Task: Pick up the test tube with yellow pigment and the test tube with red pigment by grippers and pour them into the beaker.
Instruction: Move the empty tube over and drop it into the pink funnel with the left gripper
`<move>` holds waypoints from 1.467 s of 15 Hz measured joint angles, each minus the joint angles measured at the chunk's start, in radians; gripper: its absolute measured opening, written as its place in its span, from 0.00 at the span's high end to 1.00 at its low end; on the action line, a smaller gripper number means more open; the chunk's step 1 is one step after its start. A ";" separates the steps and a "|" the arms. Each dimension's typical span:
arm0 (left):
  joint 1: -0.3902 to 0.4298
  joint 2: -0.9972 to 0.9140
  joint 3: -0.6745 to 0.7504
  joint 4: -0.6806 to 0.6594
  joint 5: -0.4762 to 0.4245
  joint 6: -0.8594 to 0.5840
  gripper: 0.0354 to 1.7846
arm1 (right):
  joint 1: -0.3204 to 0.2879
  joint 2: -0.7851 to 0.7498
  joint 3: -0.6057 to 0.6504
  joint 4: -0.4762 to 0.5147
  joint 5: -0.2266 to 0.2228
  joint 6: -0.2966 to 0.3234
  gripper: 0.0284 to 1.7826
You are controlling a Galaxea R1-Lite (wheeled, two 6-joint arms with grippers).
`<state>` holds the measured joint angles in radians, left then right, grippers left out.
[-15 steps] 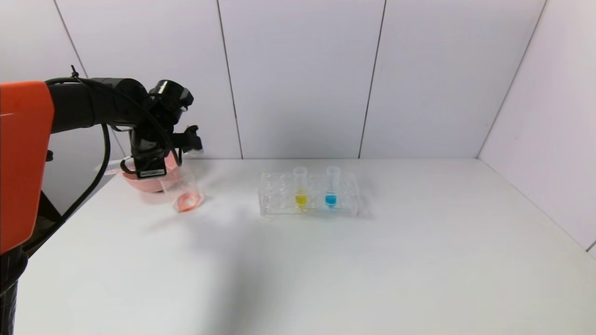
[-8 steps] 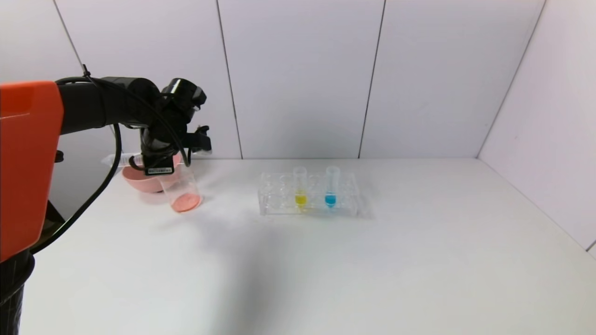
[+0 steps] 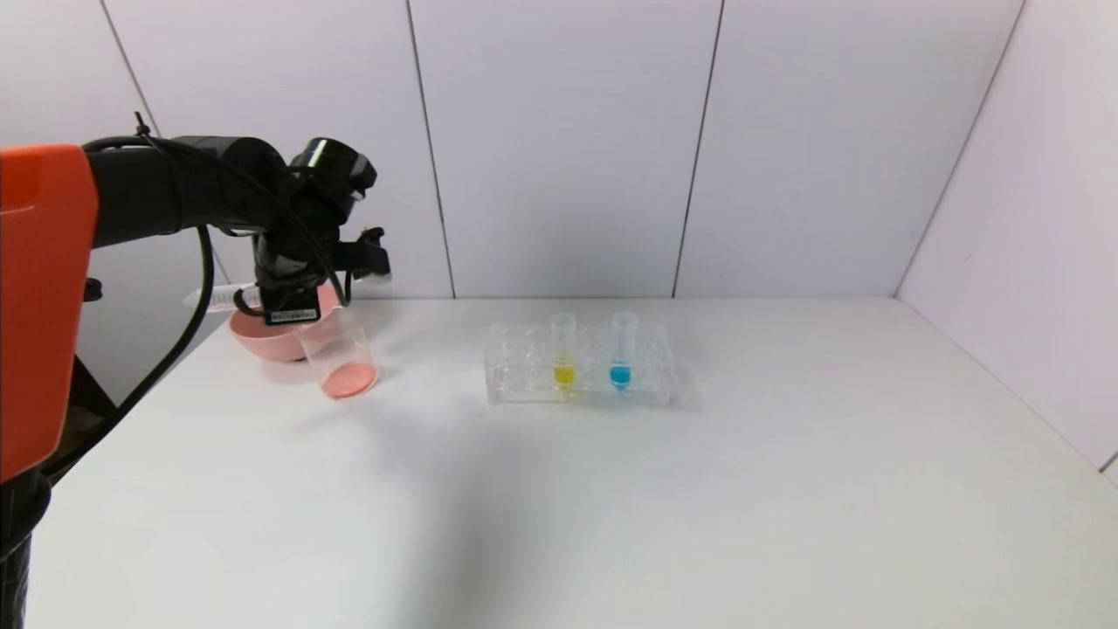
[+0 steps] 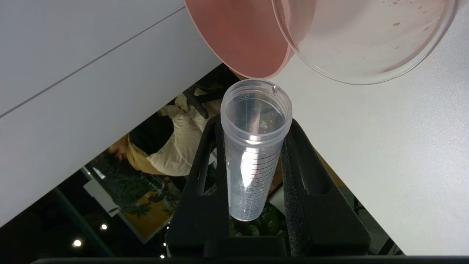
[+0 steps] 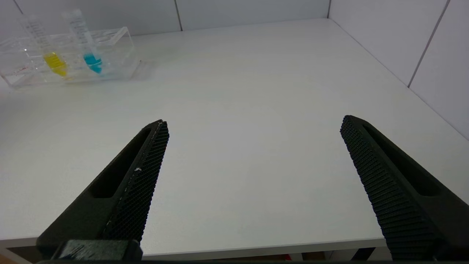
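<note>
Beaker [image 3: 341,358]: clear, upright, thin red-orange layer inside; yellow-pigment tube [image 3: 563,349] upright well right of it; emptied red-pigment tube [image 4: 253,154] tipped above it.

held tube [image 4: 253,146] (rim) marked "50"

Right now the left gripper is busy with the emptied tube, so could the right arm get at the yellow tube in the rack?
Probably yes. The right gripper is open and holds nothing; bare table lies between it and the test tube with yellow pigment, upright in the rack.
</note>
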<state>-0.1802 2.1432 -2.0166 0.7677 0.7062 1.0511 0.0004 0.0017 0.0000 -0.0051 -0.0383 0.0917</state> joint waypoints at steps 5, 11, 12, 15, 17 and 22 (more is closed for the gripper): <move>0.102 -0.081 0.014 -0.011 -0.333 -0.277 0.77 | 0.000 0.000 0.000 0.000 0.000 0.000 0.04; 0.134 -0.236 0.164 -0.196 -0.531 -0.786 0.77 | 0.000 0.000 0.000 0.000 0.000 0.000 0.04; 0.135 -0.265 0.236 -0.278 -0.522 -0.841 0.77 | 0.000 0.000 0.000 0.000 0.000 0.000 0.04; 0.135 -0.352 0.537 -0.573 -0.463 -0.928 0.77 | 0.000 0.000 0.000 0.000 0.000 0.000 0.04; 0.142 -0.399 0.763 -0.827 -0.427 -0.956 0.77 | 0.000 0.000 0.000 0.000 0.000 0.000 0.04; 0.174 -0.393 1.077 -1.471 -0.389 -1.094 0.77 | 0.000 0.000 0.000 0.000 0.000 0.000 0.04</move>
<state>-0.0066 1.7500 -0.9400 -0.7036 0.3170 -0.0432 0.0004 0.0017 0.0000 -0.0047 -0.0383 0.0913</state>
